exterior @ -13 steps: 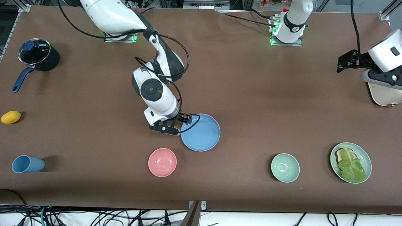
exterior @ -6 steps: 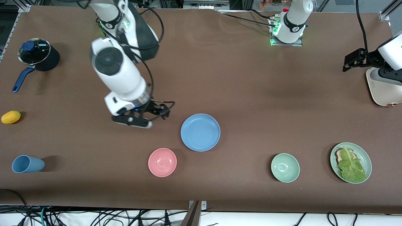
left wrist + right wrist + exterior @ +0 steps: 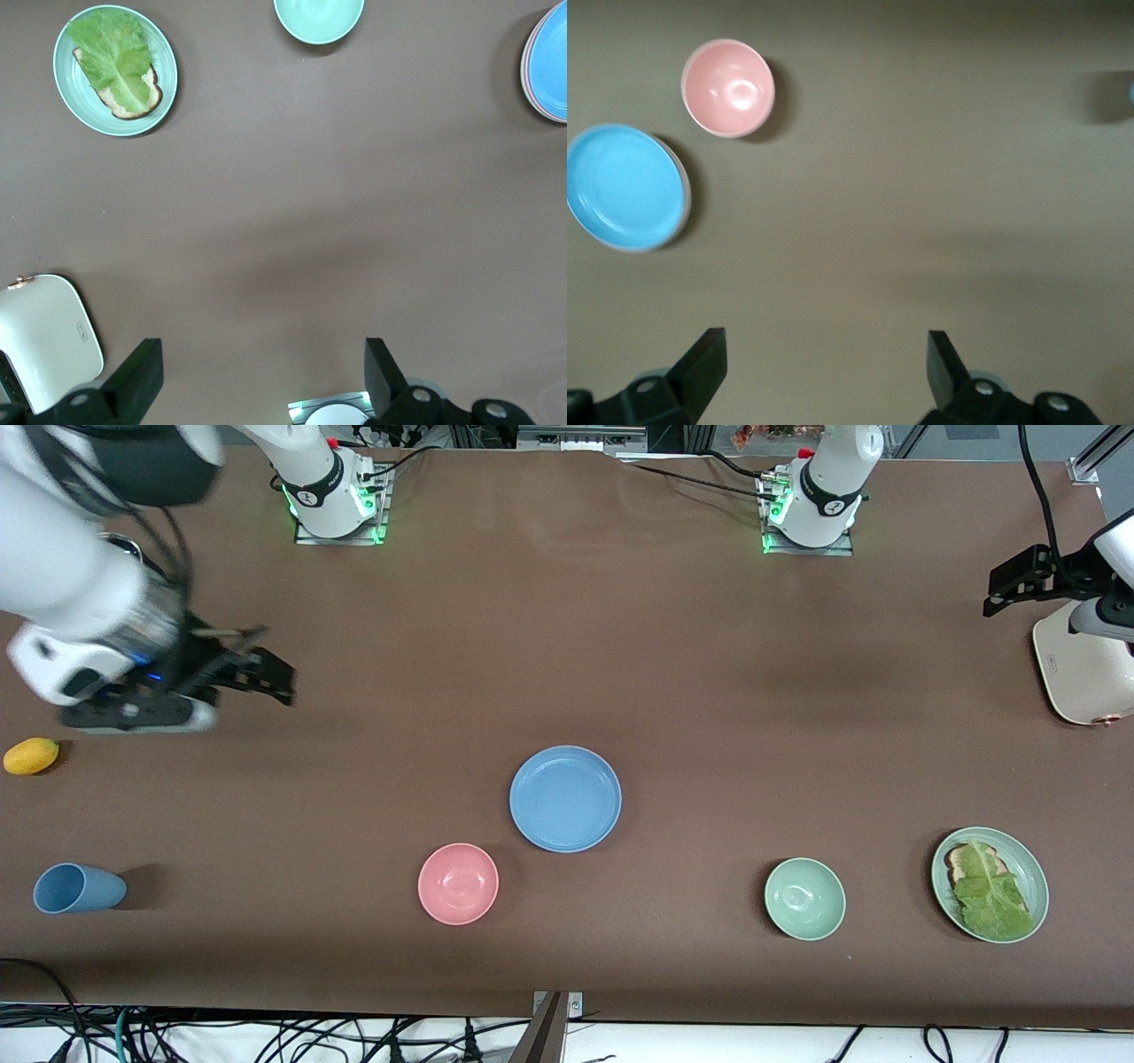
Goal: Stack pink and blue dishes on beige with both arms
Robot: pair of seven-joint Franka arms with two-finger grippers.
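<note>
Both grippers, left gripper (image 3: 1005,593) over the toaster (image 3: 1076,673) and right gripper (image 3: 261,673) near the lemon (image 3: 31,755), hang released; the stacked blue plate (image 3: 565,798) risks sliding only if bumped.

No readable text, label, brand name, number or sign appears in any of the three views. A small dark mark sits on the cream toaster (image 3: 1083,673), too small to make out.
</note>
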